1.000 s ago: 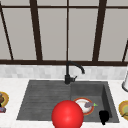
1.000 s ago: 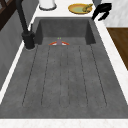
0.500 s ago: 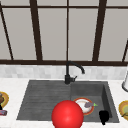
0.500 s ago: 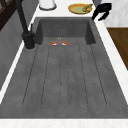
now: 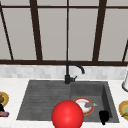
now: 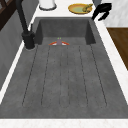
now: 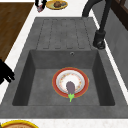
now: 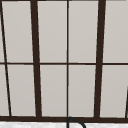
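Note:
My right hand (image 5: 103, 116) hovers over the front right corner of the sink basin (image 5: 106, 96), fingers relaxed and holding nothing. It shows as the hand (image 6: 101, 11) beside a yellow plate (image 6: 79, 8) in the left side view, and as the hand (image 7: 5, 71) at the picture's left edge in the right side view. A red-rimmed plate (image 7: 60, 86) with a small eggplant (image 7: 70, 87) on it lies in the basin. My left hand (image 5: 1, 108) is at the far left, holding a small pink thing (image 5: 4, 114) next to a plate of food (image 7: 57, 4).
A large red ball (image 5: 67, 115) shows at the sink's front edge in the front view. The black faucet (image 5: 72, 71) stands behind the sink, and the ribbed drainboard (image 6: 65, 77) lies left of the basin. A white jar (image 6: 47, 3) stands at the back right.

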Robot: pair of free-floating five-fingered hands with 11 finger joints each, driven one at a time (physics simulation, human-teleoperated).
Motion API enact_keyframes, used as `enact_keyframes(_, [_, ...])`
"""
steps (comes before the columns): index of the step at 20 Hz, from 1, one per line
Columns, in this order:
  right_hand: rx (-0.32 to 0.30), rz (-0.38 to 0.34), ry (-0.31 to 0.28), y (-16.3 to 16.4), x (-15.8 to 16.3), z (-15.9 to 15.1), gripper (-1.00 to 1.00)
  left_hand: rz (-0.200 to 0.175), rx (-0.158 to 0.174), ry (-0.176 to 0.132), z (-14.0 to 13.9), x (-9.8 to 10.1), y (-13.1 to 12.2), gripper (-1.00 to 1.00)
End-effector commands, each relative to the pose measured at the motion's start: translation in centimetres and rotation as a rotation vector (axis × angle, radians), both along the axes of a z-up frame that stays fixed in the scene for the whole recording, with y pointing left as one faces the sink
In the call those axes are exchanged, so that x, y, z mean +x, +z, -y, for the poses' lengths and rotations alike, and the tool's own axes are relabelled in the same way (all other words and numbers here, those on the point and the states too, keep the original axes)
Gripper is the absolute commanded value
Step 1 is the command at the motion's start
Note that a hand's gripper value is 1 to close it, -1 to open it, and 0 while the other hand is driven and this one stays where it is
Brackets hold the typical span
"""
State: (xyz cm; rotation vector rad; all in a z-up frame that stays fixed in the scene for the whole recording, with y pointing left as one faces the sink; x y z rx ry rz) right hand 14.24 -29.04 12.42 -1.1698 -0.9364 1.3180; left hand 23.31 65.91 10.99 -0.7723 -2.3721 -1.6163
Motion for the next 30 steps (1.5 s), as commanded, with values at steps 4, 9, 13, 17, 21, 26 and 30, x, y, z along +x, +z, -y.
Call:
enact_keyframes(4, [0.0,0.0,0.0,0.0,0.0,0.0,0.0,0.028,-0.06,0.0,-0.2,-0.5,-2.8,1.0])
enact_keyframes(9, [0.0,0.0,0.0,0.0,0.0,0.0,0.0,0.234,-0.155,-0.028,0.2,-2.8,1.3,-1.0])
enact_keyframes(13, [0.0,0.0,0.0,0.0,0.0,0.0,0.0,0.188,-0.123,-0.042,0.5,-3.2,5.2,-1.0])
enact_keyframes(17, [0.0,0.0,0.0,0.0,0.0,0.0,0.0,0.162,-0.102,-0.067,0.3,-4.1,8.3,-1.0])
enact_keyframes(21, [0.0,0.0,0.0,0.0,0.0,0.0,0.0,0.139,-0.068,-0.048,-0.1,-5.9,11.4,-1.0])
enact_keyframes(26, [0.0,0.0,0.0,0.0,0.0,0.0,0.0,0.103,-0.036,-0.008,-0.8,-6.0,12.4,-1.0])
enact_keyframes(30, [0.0,0.0,0.0,0.0,0.0,0.0,0.0,0.094,-0.007,0.03,-0.8,-5.5,12.8,-1.0])
